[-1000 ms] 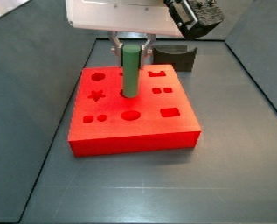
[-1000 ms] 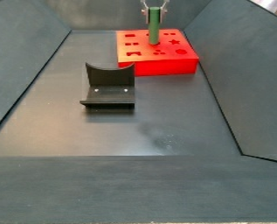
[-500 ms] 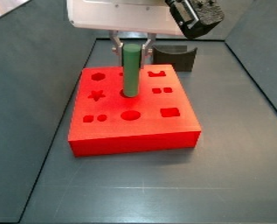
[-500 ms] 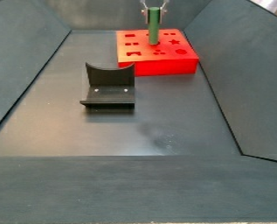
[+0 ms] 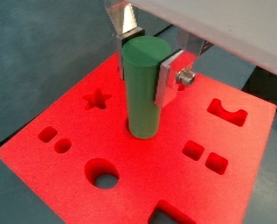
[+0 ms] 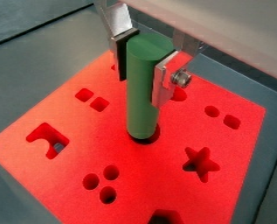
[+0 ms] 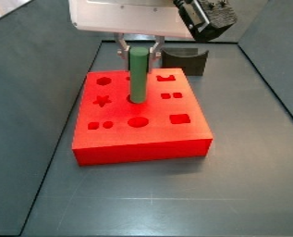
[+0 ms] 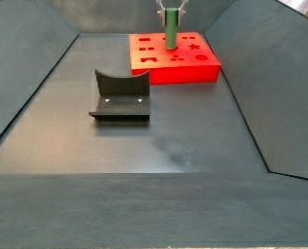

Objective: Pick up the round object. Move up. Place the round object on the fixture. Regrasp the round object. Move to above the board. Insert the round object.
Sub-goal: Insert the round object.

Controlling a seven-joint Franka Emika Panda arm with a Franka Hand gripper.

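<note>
The round object (image 5: pixel 144 87) is a green cylinder peg held upright, and it also shows in a wrist view (image 6: pixel 145 87). Its lower end is just above a round hole near the middle of the red board (image 5: pixel 239 153), which also shows in a wrist view (image 6: pixel 58 109). My gripper (image 5: pixel 150 59) is shut on the peg's upper part, one silver finger (image 6: pixel 166 80) on each side. Both side views show the peg (image 7: pixel 138 74) held just above the board (image 7: pixel 142 134), small at the far end in one (image 8: pixel 172 27). The dark fixture (image 8: pixel 119 95) stands apart in mid floor.
The board has a star hole (image 5: pixel 97 98), several small square and round holes and a notched hole (image 5: pixel 229 111). Grey sloping walls (image 8: pixel 26 88) enclose the dark floor. The fixture (image 7: pixel 186 61) shows behind the board in a side view.
</note>
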